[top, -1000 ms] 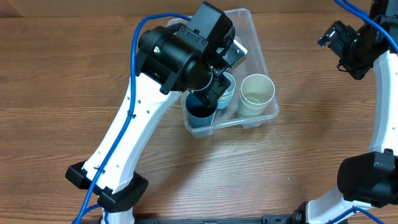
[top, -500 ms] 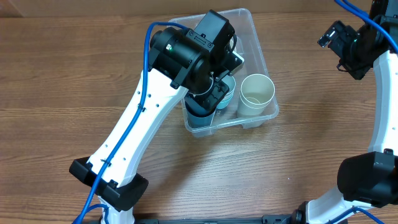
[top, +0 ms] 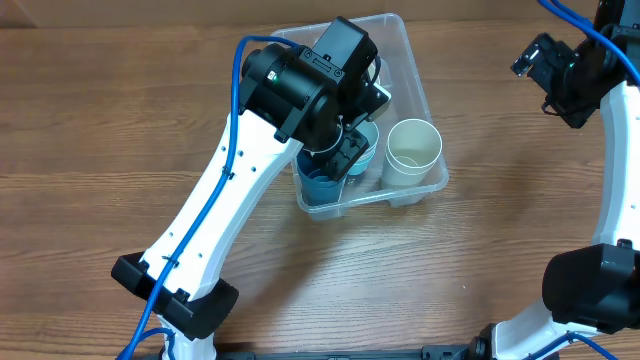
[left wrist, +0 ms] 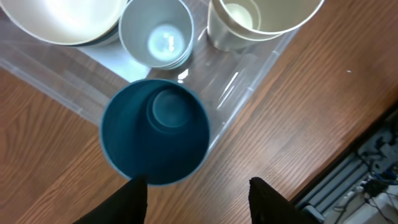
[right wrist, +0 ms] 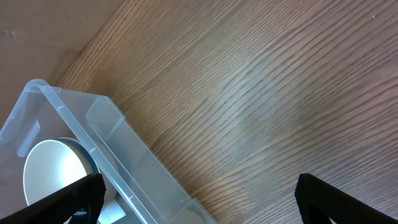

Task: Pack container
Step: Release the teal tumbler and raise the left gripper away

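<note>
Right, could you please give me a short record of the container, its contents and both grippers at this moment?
container: clear bin on wooden table
contents: dark blue cup, light blue cup, cream cup, white bowl, all open side up
left gripper: open, over the dark blue cup
right gripper: open, empty, over the table beside the container

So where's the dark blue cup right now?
Overhead, the dark blue cup stands in the container's near-left corner, beside the light blue cup.
</note>
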Motion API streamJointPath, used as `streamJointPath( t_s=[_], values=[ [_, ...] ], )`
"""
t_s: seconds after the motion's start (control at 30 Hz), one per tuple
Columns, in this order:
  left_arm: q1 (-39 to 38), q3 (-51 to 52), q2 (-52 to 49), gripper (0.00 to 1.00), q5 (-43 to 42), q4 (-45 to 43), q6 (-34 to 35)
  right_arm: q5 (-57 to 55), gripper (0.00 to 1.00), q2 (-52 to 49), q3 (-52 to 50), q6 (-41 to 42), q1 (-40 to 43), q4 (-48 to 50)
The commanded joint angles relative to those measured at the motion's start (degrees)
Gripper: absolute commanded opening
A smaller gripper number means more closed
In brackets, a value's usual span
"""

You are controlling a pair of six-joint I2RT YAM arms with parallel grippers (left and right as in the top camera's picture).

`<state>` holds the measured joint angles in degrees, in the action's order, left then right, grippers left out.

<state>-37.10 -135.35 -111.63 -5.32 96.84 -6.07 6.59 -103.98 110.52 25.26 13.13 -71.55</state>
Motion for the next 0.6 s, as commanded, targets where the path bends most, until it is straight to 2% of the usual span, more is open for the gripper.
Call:
streamJointPath(
  t_s=[0.0,0.1,0.17,0.23,0.37,0.57],
  values=[
    [0.4,-1.7,4.4,0.57,5.4,-0.1,2.7,-0.5,1.00,0.8,1.2,0.1,0.1,0.3],
    [2.1,-2.4,9.1,0.65,10.8,-2.1,7.1,-0.5,1.00,0.8,1.2,0.1,0.1,0.3],
    [4.2,-2.4,11.7,0.73,12.3,-3.8,9.6,-0.5,1.00,0.8,1.2,0.1,0.1,0.3],
    [6.4,-2.4,13.0,0.77,12.5,-4.7,10.5,-0.5,1.00,0.8,1.2,0.1,0.1,0.3],
    [12.8,-2.4,12.5,0.85,16.8,-4.3,14.1,-0.5,1.00,0.8,1.2,0.1,0.1,0.3],
    [23.1,-2.4,10.6,0.93,16.3,-4.8,18.4,-0.5,1.00,0.8,1.2,0.1,0.1,0.3]
  ],
)
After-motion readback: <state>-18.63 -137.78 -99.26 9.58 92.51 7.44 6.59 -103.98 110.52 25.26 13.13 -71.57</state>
